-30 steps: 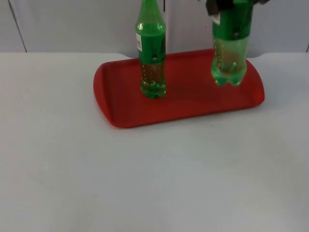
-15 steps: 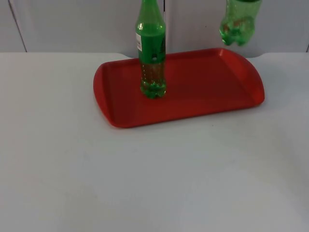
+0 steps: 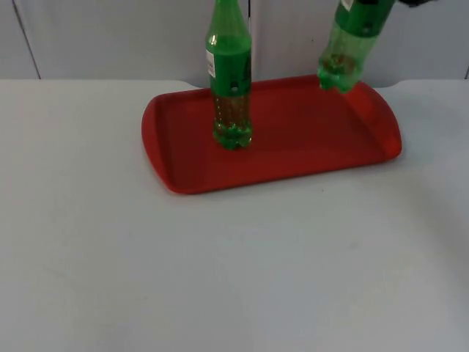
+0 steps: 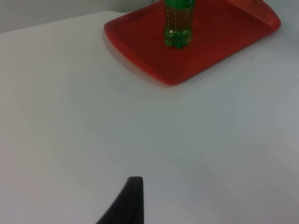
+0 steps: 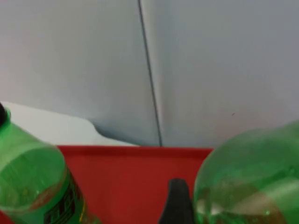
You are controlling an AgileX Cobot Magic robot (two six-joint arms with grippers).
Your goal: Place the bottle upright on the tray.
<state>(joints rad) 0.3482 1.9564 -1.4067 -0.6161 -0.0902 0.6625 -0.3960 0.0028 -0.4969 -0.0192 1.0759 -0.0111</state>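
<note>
A red tray [image 3: 308, 150] lies at the back of the table. One green bottle [image 3: 231, 81] stands upright on the tray's left half; it also shows in the left wrist view as the green bottle [image 4: 177, 25] on the tray [image 4: 219, 44]. A second green bottle [image 3: 350, 44] hangs tilted in the air above the tray's back right part, its base leaning left. My right gripper [image 3: 381, 4], at the picture's upper edge, is shut on its upper part. The held bottle's upper part sits beside a black fingertip [image 5: 176, 200]. My left arm waits over the table's front left, one fingertip [image 4: 131, 200] in view.
The grey partition wall [image 3: 110, 37] rises directly behind the tray. White table top [image 3: 220, 271] stretches in front of and to the left of the tray. The tray's raised rim [image 3: 392, 128] curves round on the right.
The held bottle, low over the tray's right side a second ago, was lifted upward. It has since tipped, its base swinging left and down toward the tray's back edge.
</note>
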